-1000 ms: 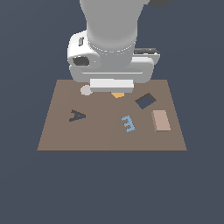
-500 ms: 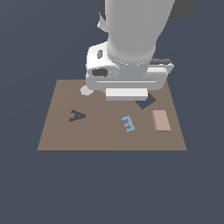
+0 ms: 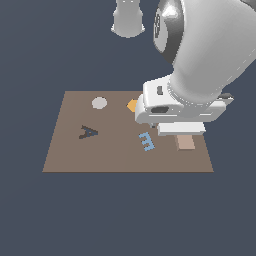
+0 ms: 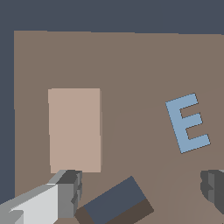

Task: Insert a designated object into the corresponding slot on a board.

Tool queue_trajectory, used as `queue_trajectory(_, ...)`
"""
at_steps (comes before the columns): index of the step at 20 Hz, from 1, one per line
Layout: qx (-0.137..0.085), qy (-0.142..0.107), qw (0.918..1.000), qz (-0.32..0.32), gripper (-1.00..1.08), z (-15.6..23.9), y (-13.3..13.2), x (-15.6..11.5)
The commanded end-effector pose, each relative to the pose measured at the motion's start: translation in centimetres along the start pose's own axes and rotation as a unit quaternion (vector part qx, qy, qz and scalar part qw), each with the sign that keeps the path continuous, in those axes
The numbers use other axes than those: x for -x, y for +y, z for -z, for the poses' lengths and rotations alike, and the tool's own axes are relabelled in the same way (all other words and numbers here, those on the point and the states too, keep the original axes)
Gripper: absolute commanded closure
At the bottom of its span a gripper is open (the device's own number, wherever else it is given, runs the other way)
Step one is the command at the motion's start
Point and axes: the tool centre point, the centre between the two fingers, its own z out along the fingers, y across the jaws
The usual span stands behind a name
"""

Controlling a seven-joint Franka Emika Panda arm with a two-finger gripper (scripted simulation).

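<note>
The pinkish-tan block (image 4: 74,130) lies flat on the brown board (image 4: 131,65); in the exterior view only its near end (image 3: 186,144) shows under the arm's hand, toward the exterior view's right. The dark navy tilted slot (image 4: 116,203) sits beside the block in the wrist view; the arm hides it in the exterior view. My gripper (image 4: 142,190) hovers above the board, open, its fingers (image 4: 70,192) spread with nothing between them. The slot lies between the fingertips and the block is just off to one side.
A blue letter E (image 3: 146,141) lies on the board near the block. An orange hexagon (image 3: 132,105), a grey disc (image 3: 99,103) and a dark A cutout (image 3: 88,132) lie further toward the exterior view's left. The board ends close beyond the block.
The arm has swung toward the exterior view's right and nearer the front, from above the hexagon and disc to above the block and slot. Nothing on the board has moved.
</note>
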Motion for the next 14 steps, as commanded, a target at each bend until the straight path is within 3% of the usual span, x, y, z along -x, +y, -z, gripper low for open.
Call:
queue_trajectory(1, 0.000, 0.006, 1.0000, 0.001, -0.92, -0.8, -1.8, -0.9)
queue_trajectory(7, 0.000, 0.013, 0.9999, 0.004, -0.92, -1.9, -4.5, -2.3)
queue_trajectory(14, 0.001, 0.016, 0.9999, 0.005, -0.92, -2.2, -5.4, -2.9)
